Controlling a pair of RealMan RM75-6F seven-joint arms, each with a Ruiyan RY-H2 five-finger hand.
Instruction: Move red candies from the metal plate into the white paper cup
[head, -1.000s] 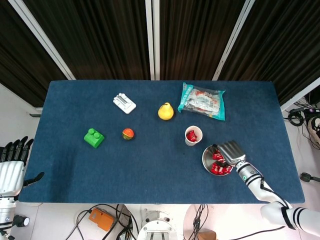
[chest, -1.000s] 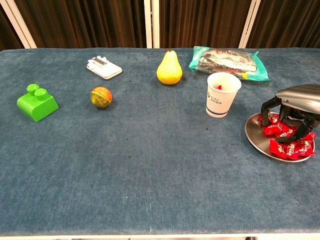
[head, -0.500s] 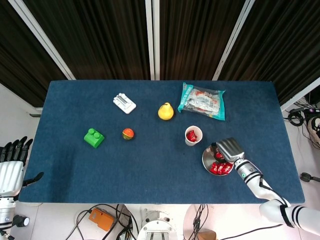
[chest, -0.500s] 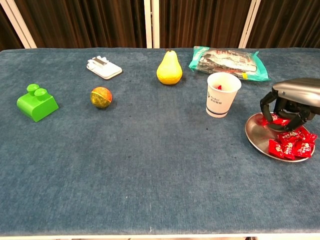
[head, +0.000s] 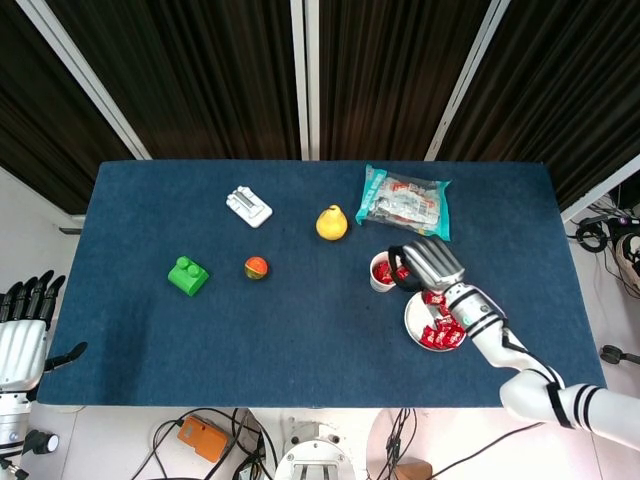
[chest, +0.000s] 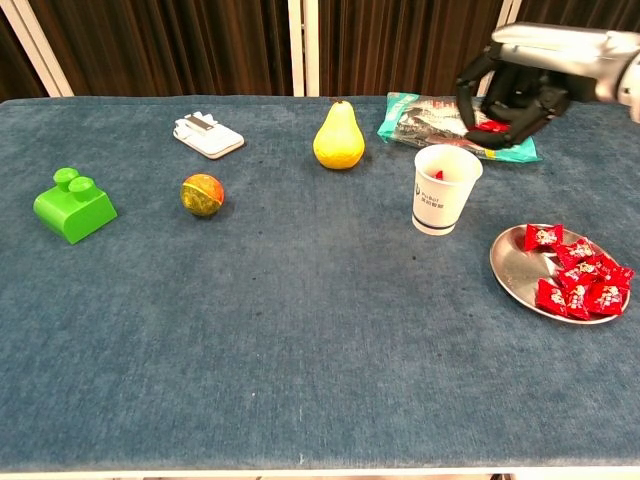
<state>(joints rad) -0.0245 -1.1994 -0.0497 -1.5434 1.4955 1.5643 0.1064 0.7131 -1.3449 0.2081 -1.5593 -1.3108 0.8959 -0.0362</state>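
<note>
Right hand, fingers curled down around one red candy, raised just right of and above the upright, open-mouthed white paper cup. Remaining candies lie on the metal plate, right of and nearer than the cup. Left hand open, off the table's left edge.

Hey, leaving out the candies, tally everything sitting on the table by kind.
Green block: 1
Multicoloured ball: 1
Small white object: 1
Yellow pear: 1
Snack bag: 1
White paper cup: 1
Metal plate: 1
Total: 7
</note>
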